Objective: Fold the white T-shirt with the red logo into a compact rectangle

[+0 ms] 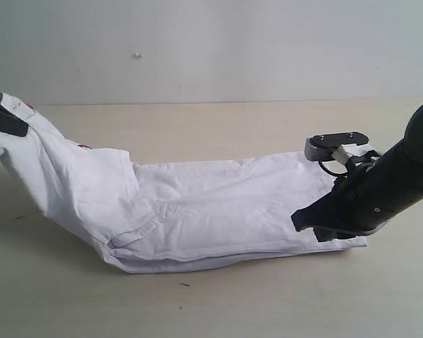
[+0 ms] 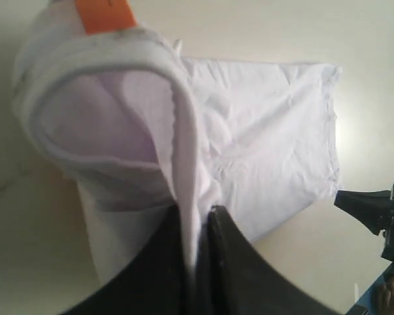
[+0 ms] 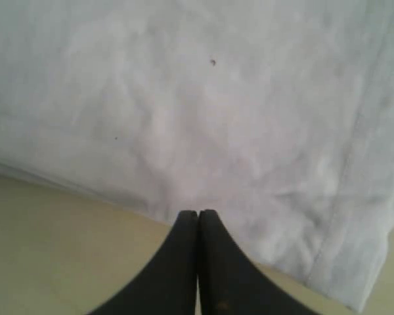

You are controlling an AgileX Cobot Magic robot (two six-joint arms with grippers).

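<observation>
Clamping white T-shirt [image 1: 218, 204] collar [image 2: 111, 62], raised: left end effector [image 2: 198, 220] | right end effector [image 3: 197, 215]: together at cloth edge | table [image 1: 268, 303] open around

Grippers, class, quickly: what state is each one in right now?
Left gripper: closed, holding the thin white cotton T-shirt.
Right gripper: closed, fingers together, no cloth visible between them.

The left hand [image 2: 198, 226] pinches the white T-shirt [image 2: 262, 144] by its collar.
</observation>
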